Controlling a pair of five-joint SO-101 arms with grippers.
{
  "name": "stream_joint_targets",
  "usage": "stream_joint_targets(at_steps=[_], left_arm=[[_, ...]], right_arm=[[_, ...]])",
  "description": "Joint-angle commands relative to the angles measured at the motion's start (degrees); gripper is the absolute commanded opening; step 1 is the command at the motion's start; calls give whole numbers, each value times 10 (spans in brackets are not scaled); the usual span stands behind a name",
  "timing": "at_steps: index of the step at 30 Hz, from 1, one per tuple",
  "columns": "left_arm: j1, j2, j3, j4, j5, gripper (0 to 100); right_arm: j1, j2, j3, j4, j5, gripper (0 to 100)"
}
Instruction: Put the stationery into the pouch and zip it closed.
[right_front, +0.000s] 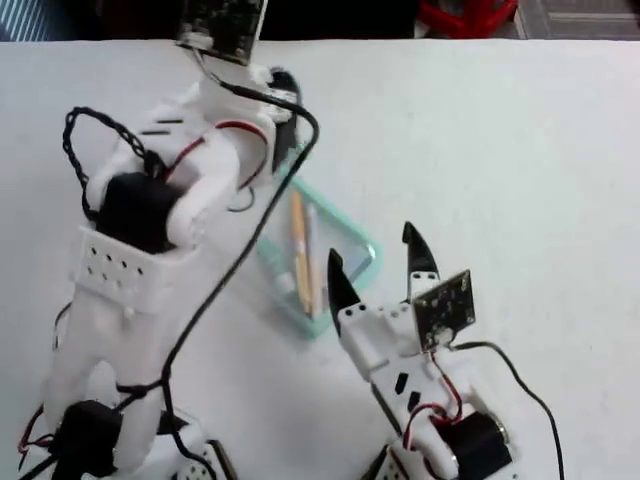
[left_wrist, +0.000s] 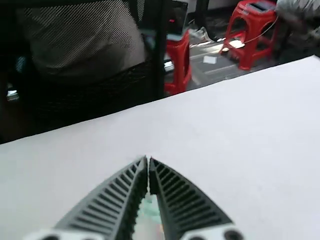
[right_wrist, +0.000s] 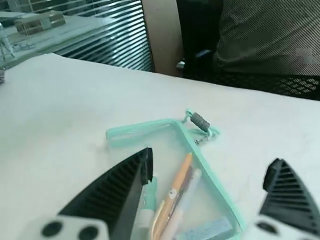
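The pouch (right_wrist: 140, 129) lies at the centre of the high view with pens (right_front: 300, 245) inside. The right gripper (right_front: 372, 248) is spread at its lower-right edge. The left gripper (left_wrist: 148, 161) is pressed together.

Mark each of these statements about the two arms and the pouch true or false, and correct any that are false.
1. The right gripper is open. True.
2. The orange pencil lies on the bare table beside the pouch. False: it lies inside the pouch.
3. The left gripper has its fingers spread wide. False: its fingertips are shut together.
4. The pouch is clear with mint-green edging. True.
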Motion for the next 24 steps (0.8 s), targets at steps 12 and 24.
stream_joint_targets(at_steps=[12,24], left_arm=[[-242,280,141,-261,-146,43],[-284,517,73,-440,-191,24]], right_arm=[[11,0,92,-96,-1,351],[12,0,100,-95,-1,350]])
